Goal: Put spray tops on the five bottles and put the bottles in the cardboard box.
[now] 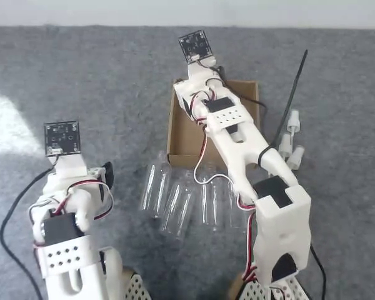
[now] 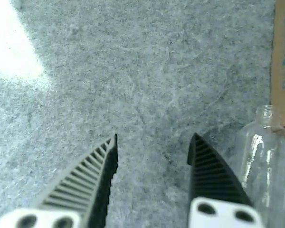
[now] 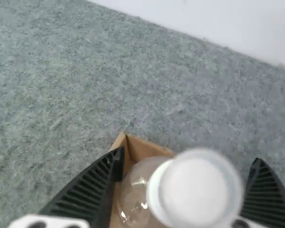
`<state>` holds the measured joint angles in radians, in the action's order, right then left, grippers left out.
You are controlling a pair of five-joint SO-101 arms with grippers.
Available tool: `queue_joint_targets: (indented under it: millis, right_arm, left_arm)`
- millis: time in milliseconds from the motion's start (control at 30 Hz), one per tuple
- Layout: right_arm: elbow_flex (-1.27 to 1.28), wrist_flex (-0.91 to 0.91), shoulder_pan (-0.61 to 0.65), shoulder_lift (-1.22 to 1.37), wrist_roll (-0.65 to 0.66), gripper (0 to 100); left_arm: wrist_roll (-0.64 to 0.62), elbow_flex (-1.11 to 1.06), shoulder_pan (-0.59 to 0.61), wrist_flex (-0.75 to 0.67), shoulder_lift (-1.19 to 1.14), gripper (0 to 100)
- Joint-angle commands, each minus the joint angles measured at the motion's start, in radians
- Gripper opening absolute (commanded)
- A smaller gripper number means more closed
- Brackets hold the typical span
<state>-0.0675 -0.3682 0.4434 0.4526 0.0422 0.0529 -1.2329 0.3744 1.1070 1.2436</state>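
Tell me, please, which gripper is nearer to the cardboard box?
Right. The right gripper is open around a capped bottle in the cardboard box; the left gripper is open above the carpet, off to the box's side near the lying bottles.

In the high view, the open brown cardboard box (image 1: 173, 128) sits at upper centre on the grey carpeted table (image 1: 81, 81). Just in front of it, at centre, clear plastic bottles (image 1: 175, 200) lie side by side in a row. White plastic spray tops (image 1: 292, 142) are grouped right of the box, and a thin black rod (image 1: 295, 94) slants above them. The white left arm (image 1: 65, 212) stands at lower left, apart from the row. Between the jaws of the right gripper (image 3: 187, 159), a clear plastic bottle with a white round top (image 3: 194, 190) sits loose in the box.
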Motion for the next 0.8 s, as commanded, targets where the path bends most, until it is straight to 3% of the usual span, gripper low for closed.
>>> queue_joint_targets:
  millis: [0, 333, 767]
  right_arm:
    - [-0.098, -0.051, 0.007, -0.042, 0.063, 34.8]
    - [-0.106, -0.056, 0.005, -0.108, 0.066, 34.8]
    - [-0.106, -0.208, 0.007, -0.367, 0.063, 34.8]
  left_arm:
    - [0.006, 0.008, -0.003, -0.029, 0.012, 22]
    - [0.006, 0.008, -0.003, -0.029, 0.012, 22]
    - [0.006, 0.008, -0.003, -0.029, 0.012, 22]
